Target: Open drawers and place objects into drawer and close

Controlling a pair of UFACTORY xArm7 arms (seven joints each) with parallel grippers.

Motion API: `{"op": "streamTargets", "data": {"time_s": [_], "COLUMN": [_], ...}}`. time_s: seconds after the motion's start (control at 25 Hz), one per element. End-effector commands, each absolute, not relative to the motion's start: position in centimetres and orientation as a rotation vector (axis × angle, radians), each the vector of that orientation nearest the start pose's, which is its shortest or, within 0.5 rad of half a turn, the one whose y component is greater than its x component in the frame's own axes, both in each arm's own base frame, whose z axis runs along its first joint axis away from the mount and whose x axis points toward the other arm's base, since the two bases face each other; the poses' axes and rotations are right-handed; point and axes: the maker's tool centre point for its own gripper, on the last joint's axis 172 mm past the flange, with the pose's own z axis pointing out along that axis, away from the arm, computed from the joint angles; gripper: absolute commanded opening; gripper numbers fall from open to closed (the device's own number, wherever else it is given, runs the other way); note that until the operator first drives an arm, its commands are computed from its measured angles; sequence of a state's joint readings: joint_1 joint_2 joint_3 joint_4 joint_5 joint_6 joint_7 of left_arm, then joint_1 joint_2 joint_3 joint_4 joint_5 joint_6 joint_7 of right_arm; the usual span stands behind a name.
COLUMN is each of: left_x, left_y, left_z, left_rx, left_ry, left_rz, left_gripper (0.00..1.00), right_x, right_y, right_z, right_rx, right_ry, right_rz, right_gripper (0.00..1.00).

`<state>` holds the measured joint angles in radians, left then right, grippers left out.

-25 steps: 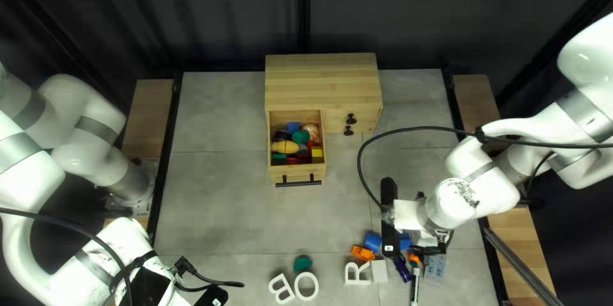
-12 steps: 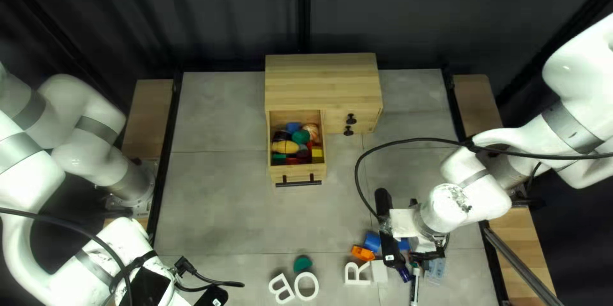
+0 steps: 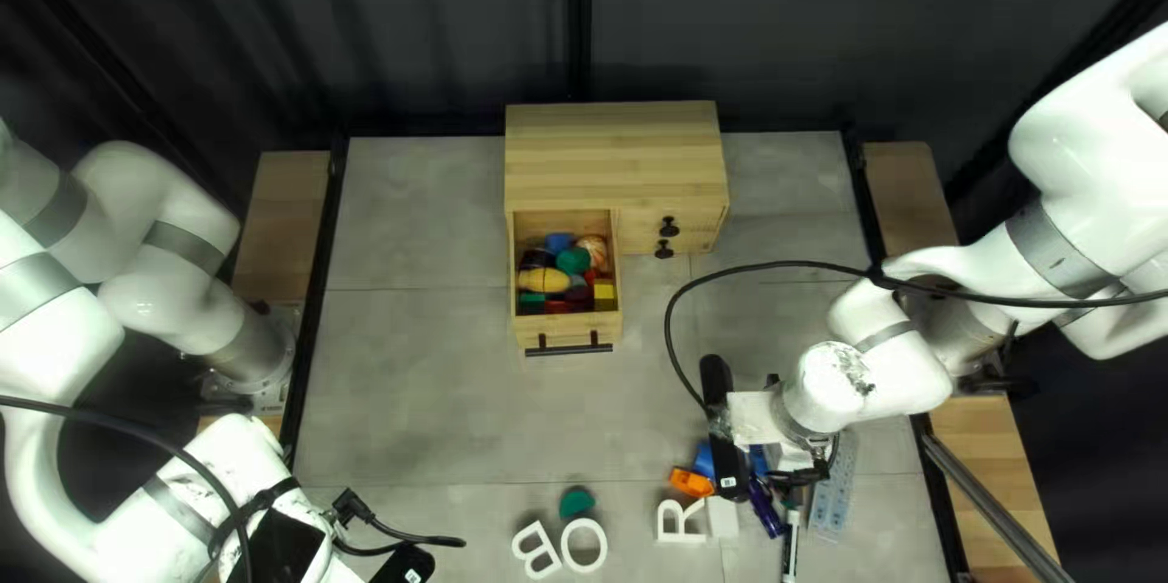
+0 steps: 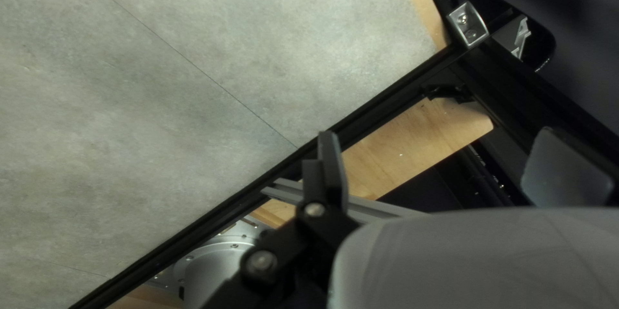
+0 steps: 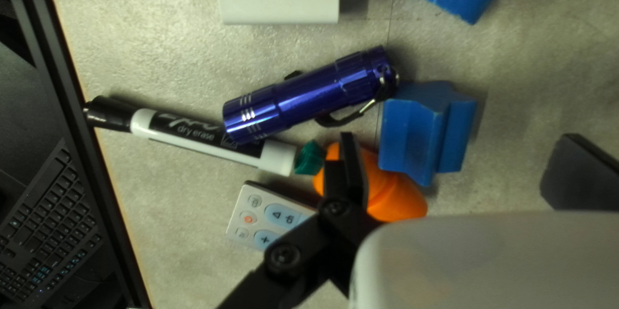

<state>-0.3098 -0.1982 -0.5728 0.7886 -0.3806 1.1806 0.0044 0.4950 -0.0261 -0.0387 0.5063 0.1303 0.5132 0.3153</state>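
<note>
cabinet (image 3: 615, 157): wood | flashlight (image 5: 303, 96): glossy metal | marker (image 5: 200, 137): smooth plastic

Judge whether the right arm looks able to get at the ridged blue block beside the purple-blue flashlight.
Probably yes: the right pincer hangs open over that spot and nothing lies on top of the block, though the orange object close beside it might catch a finger.

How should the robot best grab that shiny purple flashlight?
Probably around mid-barrel, from above, one finger on each long side. The flashlight is a slim cylinder lying flat, with the marker crowding one end and the blue block plus a strap at the other.
</note>
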Motion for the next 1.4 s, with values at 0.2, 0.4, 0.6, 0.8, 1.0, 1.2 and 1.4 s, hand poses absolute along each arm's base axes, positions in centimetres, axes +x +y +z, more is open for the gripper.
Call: {"op": "streamTargets", "data": {"time_s": [0.2,0.4,0.6,0.8,1.0,1.2,1.4], "left_x": [17.1,17.1,17.1,17.1,17.1,17.1,17.1], "left_y": [-31.4,-31.4,-31.4,-31.4,-31.4,-31.4,-31.4], "left_z": [15.6,15.6,15.6,15.6,15.6,15.6,15.6], "left_rx": [-3.040,-3.040,-3.040,-3.040,-3.040,-3.040,-3.040], "left_ry": [1.078,1.078,1.078,1.078,1.078,1.078,1.078], "left_rz": [0.467,0.467,0.467,0.467,0.467,0.467,0.467], "left_gripper": [1.00,1.00,1.00,1.00,1.00,1.00,1.00], "right_x": [32.5,32.7,32.9,31.2,28.6,27.8,27.5], "right_y": [16.9,16.6,16.6,17.2,18.2,19.2,19.5], "right_z": [3.5,3.2,2.9,4.0,5.3,5.3,5.4], "right_rx": [-3.067,-3.052,-3.037,-3.044,-3.066,-3.089,-3.120], "right_ry": [-0.078,-0.104,-0.120,-0.133,-0.162,-0.173,-0.147], "right_rz": [-0.004,-0.010,-0.006,0.005,0.018,0.048,0.069], "right_gripper": [1.00,1.00,1.00,1.00,1.00,1.00,1.00]}}
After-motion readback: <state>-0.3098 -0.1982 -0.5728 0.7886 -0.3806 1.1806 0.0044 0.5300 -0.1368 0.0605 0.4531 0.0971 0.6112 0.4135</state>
